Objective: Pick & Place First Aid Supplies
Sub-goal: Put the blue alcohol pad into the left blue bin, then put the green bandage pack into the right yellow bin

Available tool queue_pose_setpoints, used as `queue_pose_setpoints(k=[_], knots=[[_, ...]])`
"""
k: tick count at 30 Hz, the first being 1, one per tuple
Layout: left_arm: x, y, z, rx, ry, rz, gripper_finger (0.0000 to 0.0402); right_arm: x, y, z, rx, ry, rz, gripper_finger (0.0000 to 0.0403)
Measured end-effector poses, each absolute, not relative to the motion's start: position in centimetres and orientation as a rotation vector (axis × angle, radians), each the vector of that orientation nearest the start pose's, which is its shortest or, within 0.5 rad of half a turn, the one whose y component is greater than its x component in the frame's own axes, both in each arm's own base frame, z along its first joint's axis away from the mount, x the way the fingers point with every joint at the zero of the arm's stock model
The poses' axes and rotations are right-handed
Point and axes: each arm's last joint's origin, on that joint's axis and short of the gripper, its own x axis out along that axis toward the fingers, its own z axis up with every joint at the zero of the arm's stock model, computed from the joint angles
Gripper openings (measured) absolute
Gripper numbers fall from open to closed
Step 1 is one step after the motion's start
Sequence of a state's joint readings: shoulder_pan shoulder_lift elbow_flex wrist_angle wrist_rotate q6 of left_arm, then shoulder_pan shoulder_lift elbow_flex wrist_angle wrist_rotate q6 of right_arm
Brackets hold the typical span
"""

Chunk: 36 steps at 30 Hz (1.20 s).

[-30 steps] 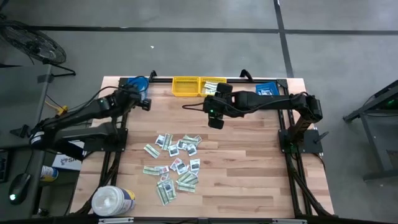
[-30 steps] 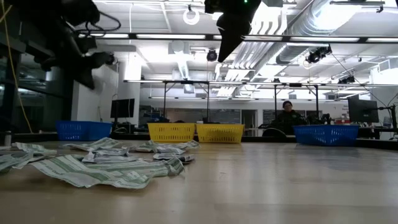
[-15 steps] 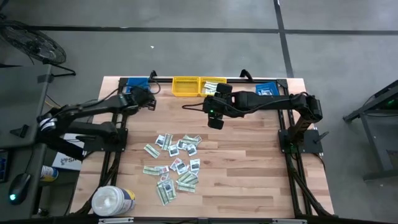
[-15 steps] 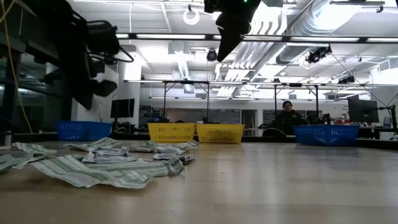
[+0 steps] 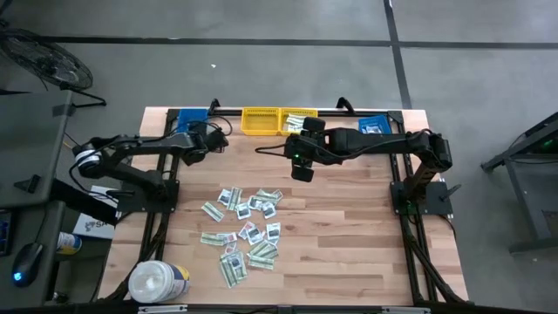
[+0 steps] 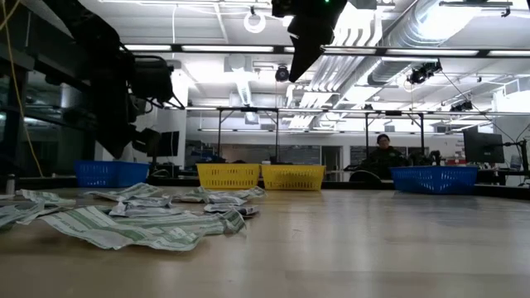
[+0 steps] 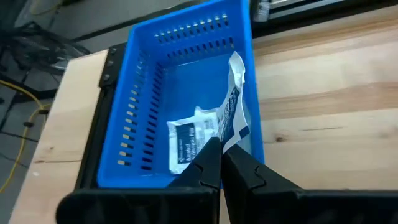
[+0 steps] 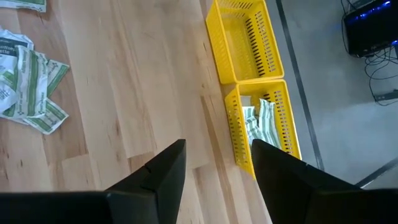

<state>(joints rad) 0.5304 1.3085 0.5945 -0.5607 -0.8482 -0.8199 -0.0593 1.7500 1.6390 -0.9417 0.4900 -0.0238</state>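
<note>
Paper packets (image 5: 247, 227), pale green strips and squarish white ones, lie scattered mid-counter (image 5: 349, 227), some overlapping. They look light, thin and floppy, so I judge a pinch at a free edge or corner, taken one at a time, will lift cleanly. The left gripper (image 7: 219, 163) hangs over the blue bin (image 7: 144, 112) at the counter's back-left corner, fingers closed together on the corner of a white packet with blue print (image 7: 231, 111), which droops limply into the bin beside another packet (image 7: 189, 140). The right gripper (image 5: 301, 166) hovers near the yellow bins (image 8: 249, 62), fingers partly open and empty; green-striped packets (image 8: 258, 127) already rest in one yellow bin.
</note>
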Motion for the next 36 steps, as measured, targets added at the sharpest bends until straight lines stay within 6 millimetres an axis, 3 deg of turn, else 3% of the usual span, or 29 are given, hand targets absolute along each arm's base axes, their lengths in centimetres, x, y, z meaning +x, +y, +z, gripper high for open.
queue_pose_setpoints(k=[8,20,28,31,36], knots=[[16.4,12.2,16.1,-0.352,0.759,1.629,0.0006,36.2,-3.4,31.4,-0.233,1.049,-0.455,0.0175],[16.4,12.2,16.2,-0.353,0.767,1.616,0.0156,36.2,-3.4,31.4,-0.230,1.053,-0.451,0.0173],[16.7,11.4,17.0,-0.380,0.761,1.517,0.0176,36.2,-3.3,31.3,-0.198,1.059,-0.397,0.0170],[17.0,10.6,17.5,-0.355,0.748,1.460,0.0177,36.4,-3.1,29.9,-0.174,1.060,-0.344,0.0170],[17.8,8.8,18.2,-0.276,0.755,1.328,0.0177,36.5,-2.8,25.9,-0.145,1.061,-0.233,0.0169]])
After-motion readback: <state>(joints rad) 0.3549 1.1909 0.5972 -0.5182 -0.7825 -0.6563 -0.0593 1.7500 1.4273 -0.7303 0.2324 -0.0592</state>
